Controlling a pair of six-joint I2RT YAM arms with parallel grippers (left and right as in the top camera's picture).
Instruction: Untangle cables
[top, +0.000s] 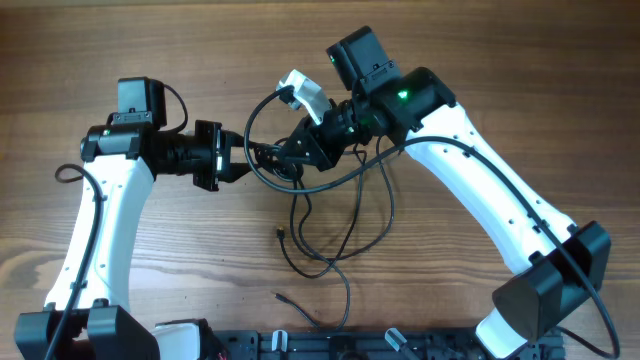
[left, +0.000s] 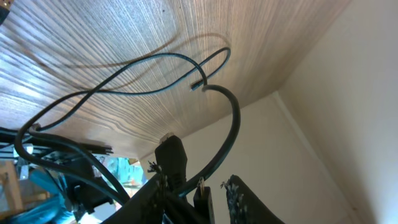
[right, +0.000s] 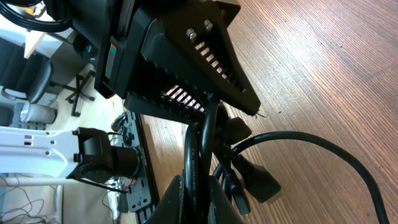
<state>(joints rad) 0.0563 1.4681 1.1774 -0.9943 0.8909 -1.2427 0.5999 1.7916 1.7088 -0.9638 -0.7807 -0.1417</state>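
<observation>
The cables (top: 388, 200) are thin black cords bunched in a tangle between my two grippers at the table's middle, with long strands looping toward the front. Two small plug ends (top: 280, 233) lie on the wood. My left gripper (top: 238, 165) is part open at the tangle from the left; in the left wrist view a thick cord (left: 236, 118) and a plug run between its fingers (left: 202, 183). My right gripper (top: 283, 157) is shut on the tangle from the right. In the right wrist view its fingers (right: 198, 186) pinch a thick cord, with loose plugs (right: 258, 183) beside them.
The wooden table (top: 480, 60) fills the overhead view. A black rail (top: 330, 345) runs along the front edge between the arm bases. The left arm's own wire (top: 65, 172) loops at the far left. The two grippers nearly touch.
</observation>
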